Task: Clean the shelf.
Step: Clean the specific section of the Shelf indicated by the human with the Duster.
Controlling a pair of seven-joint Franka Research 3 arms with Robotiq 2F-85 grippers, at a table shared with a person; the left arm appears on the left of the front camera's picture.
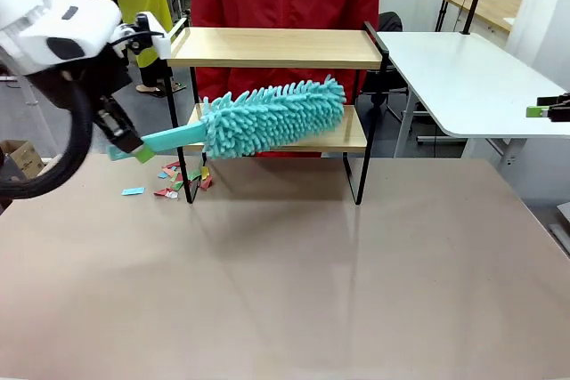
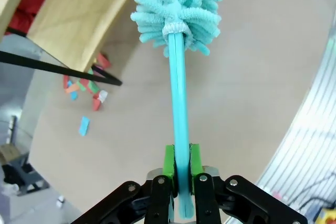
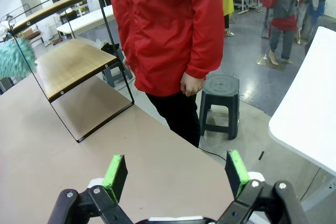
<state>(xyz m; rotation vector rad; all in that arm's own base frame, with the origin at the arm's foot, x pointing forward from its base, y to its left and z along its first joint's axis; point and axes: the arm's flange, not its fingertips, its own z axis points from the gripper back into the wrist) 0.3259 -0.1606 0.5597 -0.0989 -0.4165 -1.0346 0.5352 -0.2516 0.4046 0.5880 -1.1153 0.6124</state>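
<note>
Front: shelf (image 1: pixel 272 46) sits at the far side of the surface (image 1: pixel 285 291), long axis left-to-right, open front toward the robot. Left claw (image 1: pixel 135 149) clamps the duster (image 1: pixel 276 117) by its handle, with the head along the lower board and the handle angled down-left. Paper scraps (image 1: pixel 178 180) lie by the left legs.

Left wrist: pads (image 2: pixel 169 158) pinched on the handle. Best to keep the head flat and sweep along the board's length.

Right wrist: right claw (image 3: pixel 176 174) spread wide, empty — shelf well apart.

White left arm (image 1: pixel 44 20), fat black cable (image 1: pixel 82 126). Black left gripper (image 2: pixel 181 157) and right gripper (image 3: pixel 176 174), green pads (image 3: pixel 116 174). Person's red coat (image 3: pixel 157 24).
</note>
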